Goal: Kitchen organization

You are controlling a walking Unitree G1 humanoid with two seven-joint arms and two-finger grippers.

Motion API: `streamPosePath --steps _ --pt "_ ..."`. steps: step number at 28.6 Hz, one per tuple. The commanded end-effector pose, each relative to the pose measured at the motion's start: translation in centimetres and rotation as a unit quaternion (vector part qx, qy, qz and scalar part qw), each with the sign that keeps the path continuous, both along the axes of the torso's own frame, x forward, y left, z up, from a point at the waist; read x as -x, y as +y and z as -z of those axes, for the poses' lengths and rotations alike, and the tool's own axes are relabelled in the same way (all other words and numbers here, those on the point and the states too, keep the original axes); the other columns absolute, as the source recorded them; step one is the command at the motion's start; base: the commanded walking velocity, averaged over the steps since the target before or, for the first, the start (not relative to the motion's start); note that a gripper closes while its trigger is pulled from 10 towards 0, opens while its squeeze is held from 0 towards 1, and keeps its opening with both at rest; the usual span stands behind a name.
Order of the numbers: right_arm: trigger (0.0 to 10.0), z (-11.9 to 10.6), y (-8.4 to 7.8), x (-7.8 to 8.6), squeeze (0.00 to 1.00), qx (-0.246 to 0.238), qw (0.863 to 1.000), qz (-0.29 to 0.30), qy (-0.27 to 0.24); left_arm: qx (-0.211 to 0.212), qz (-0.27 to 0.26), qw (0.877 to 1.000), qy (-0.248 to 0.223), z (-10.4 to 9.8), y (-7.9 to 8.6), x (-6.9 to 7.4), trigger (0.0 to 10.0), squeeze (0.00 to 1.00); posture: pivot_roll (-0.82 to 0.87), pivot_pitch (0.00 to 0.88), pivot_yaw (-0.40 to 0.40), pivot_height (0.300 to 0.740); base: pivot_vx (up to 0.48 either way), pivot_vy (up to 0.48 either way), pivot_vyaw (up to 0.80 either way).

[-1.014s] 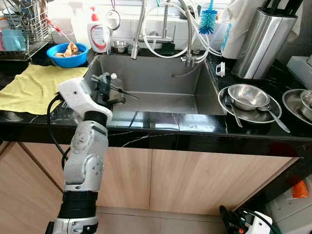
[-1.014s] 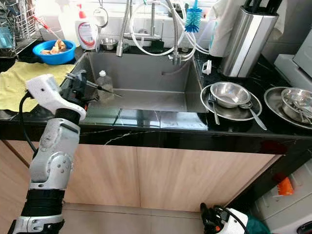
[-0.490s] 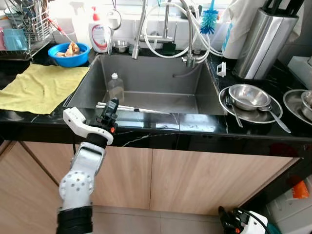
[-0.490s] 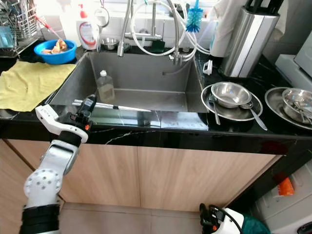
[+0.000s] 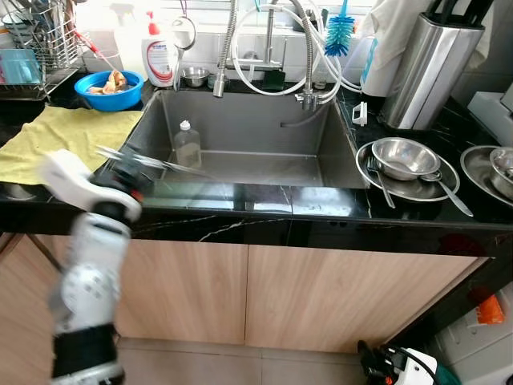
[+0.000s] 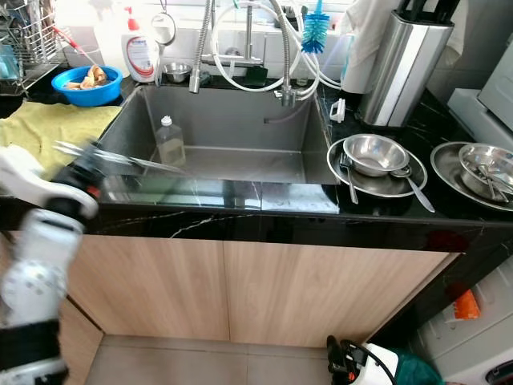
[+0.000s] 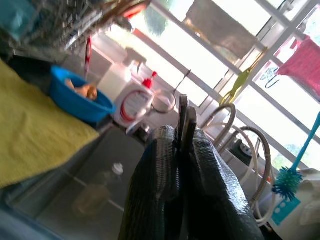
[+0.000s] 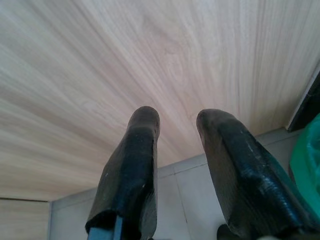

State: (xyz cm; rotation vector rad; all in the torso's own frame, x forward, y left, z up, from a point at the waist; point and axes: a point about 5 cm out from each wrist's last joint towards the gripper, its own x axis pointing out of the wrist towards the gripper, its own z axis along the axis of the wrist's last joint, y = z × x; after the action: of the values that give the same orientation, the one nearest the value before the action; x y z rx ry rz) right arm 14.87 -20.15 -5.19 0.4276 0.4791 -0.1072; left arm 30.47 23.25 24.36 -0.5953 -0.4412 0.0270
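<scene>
Steel chopsticks (image 7: 184, 122), thin, stiff and slippery, sit clamped in our left tool (image 5: 132, 172) at the worktop's (image 5: 321, 210) front edge. We judge a mid-length grip steadier. Our right tool (image 8: 177, 165) hangs parted.

One blue bowl (image 5: 111, 88), two soap bottles (image 5: 161, 60) (image 5: 187, 144), one yellow cloth (image 5: 64, 138), one bottle brush (image 5: 339, 32)

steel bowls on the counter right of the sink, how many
2. One steel bowl sits on a plate just right of the sink; a second bowl, holding utensils, sits on another plate at the far right. A small one by the faucet isn't counted.
</scene>
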Motion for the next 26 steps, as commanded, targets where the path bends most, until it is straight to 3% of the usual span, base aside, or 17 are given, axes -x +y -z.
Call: streamPosePath --steps 1,3,7,8,10,15,16,18,26 --pt "10.0 0.0 -0.2 0.1 0.0 0.007 1.0 -0.001 -0.002 -0.026 0.008 1.0 -0.009 -0.5 -0.9 0.0 10.0 0.0 -0.05 0.0 -0.01 0.74 0.0 0.0 0.0" --pt "10.0 -0.1 -0.2 0.1 0.0 0.008 1.0 -0.001 -0.004 -0.034 0.014 0.999 -0.016 -0.9 -1.6 0.1 10.0 0.0 -0.05 0.0 -0.01 0.74 0.0 0.0 0.0" --pt "10.0 -0.4 0.0 -0.1 0.0 0.01 1.0 -0.002 -0.013 -0.103 0.038 0.994 -0.029 -0.8 -4.2 0.2 10.0 0.0 -0.05 0.0 -0.012 0.74 0.0 0.0 0.0" --pt "10.0 -0.4 0.1 -0.1 0.0 0.011 1.0 -0.005 -0.015 -0.166 0.051 0.984 -0.029 -0.3 -5.3 0.4 10.0 0.0 -0.05 0.0 -0.012 0.74 0.0 0.0 0.0" --pt "10.0 -0.5 0.2 -0.1 0.0 0.012 1.0 -0.006 -0.015 -0.224 0.064 0.972 -0.016 0.6 -6.4 0.5 10.0 0.0 -0.05 0.0 -0.012 0.74 0.0 0.0 0.0" --pt "10.0 -0.5 0.2 -0.2 0.0 0.015 1.0 -0.007 -0.016 -0.232 0.057 0.971 -0.016 1.2 -6.6 0.5 10.0 0.0 -0.06 0.0 -0.01 0.74 0.0 0.0 0.0" --pt "10.0 -0.5 0.2 -0.2 0.0 0.016 1.0 -0.007 -0.015 -0.26 0.052 0.964 -0.028 1.1 -6.8 0.5 10.0 0.0 -0.06 0.0 -0.013 0.74 0.0 0.0 0.0" --pt "10.0 -0.5 0.2 -0.2 0.0 0.019 1.0 -0.01 -0.013 -0.277 0.051 0.959 -0.035 1.1 -7.2 0.5 10.0 0.0 -0.05 0.0 -0.015 0.74 0.0 0.0 0.0" --pt "10.0 0.1 0.3 0.0 0.0 0.035 0.999 -0.031 -0.001 -0.288 0.055 0.955 -0.041 1.3 -7.7 0.4 10.0 0.0 -0.05 0.0 -0.013 0.74 0.139 0.0 0.0"
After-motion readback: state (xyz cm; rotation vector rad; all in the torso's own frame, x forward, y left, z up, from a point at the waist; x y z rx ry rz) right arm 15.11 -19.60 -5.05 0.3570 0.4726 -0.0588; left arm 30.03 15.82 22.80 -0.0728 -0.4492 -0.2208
